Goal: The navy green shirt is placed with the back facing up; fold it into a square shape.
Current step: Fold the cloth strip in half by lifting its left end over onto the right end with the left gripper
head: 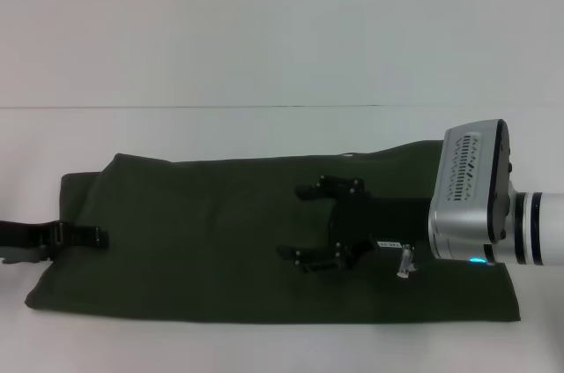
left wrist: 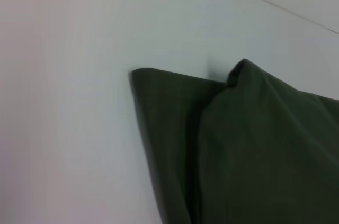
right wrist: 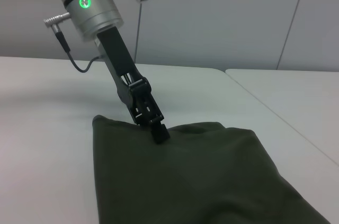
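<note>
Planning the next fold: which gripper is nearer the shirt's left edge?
Left. The left gripper sits at the left edge of the navy green shirt; the right gripper hovers open over its right half.

A white table [head: 264, 55] is seen carrying 1 item: the navy green shirt [head: 203, 241], which is spread flat across it, plain side up, folded into a long band.

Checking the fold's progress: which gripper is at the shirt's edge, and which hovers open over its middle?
The left gripper is at the shirt's left edge; the right gripper hovers open over the middle.
</note>
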You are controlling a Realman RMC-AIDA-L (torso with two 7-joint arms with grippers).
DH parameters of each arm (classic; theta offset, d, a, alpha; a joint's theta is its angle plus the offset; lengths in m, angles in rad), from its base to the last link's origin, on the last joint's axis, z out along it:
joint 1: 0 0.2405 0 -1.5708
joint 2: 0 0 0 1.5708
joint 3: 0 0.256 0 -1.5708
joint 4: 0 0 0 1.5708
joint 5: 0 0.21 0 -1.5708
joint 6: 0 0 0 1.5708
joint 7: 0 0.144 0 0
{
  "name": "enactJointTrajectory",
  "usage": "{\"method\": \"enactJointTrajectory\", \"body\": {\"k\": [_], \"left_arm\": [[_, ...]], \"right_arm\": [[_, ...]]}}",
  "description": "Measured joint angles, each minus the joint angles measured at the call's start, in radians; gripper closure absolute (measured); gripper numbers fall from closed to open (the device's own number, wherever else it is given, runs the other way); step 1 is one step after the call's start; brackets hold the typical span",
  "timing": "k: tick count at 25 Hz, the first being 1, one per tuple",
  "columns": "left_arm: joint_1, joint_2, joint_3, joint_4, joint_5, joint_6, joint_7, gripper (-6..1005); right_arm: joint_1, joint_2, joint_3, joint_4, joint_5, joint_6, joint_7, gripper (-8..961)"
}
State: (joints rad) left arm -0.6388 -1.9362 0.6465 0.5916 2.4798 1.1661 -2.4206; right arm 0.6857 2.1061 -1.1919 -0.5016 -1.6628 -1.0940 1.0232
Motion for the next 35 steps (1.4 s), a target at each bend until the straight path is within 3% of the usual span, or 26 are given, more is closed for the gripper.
{"method": "enactJointTrajectory", "body": {"k": [12, 22, 25, 30, 35], "left_arm": [[-0.029, -0.029, -0.001, 0.005, -0.001, 0.024, 0.000, 167], [-0.040, -0.029, 0.007, 0.006, 0.008, 0.040, -0.002, 175], [-0.040, -0.030, 0.021, 0.010, 0.010, 0.037, -0.002, 238], [-0.041, -0.030, 0.022, 0.013, 0.008, 0.032, -0.007, 452], [-0.043, -0.030, 0.022, 0.018, 0.010, 0.031, -0.005, 558]], "right_arm": [[0.002, 0.000, 0.000, 0.000, 0.000, 0.001, 0.000, 27], [0.003, 0.001, 0.000, 0.002, 0.000, 0.012, 0.000, 27], [0.008, 0.001, 0.000, 0.005, 0.000, 0.014, 0.000, 27], [0.012, 0.002, 0.000, 0.009, 0.000, 0.014, 0.000, 27], [0.013, 0.002, 0.000, 0.009, 0.000, 0.014, 0.000, 27]]}}
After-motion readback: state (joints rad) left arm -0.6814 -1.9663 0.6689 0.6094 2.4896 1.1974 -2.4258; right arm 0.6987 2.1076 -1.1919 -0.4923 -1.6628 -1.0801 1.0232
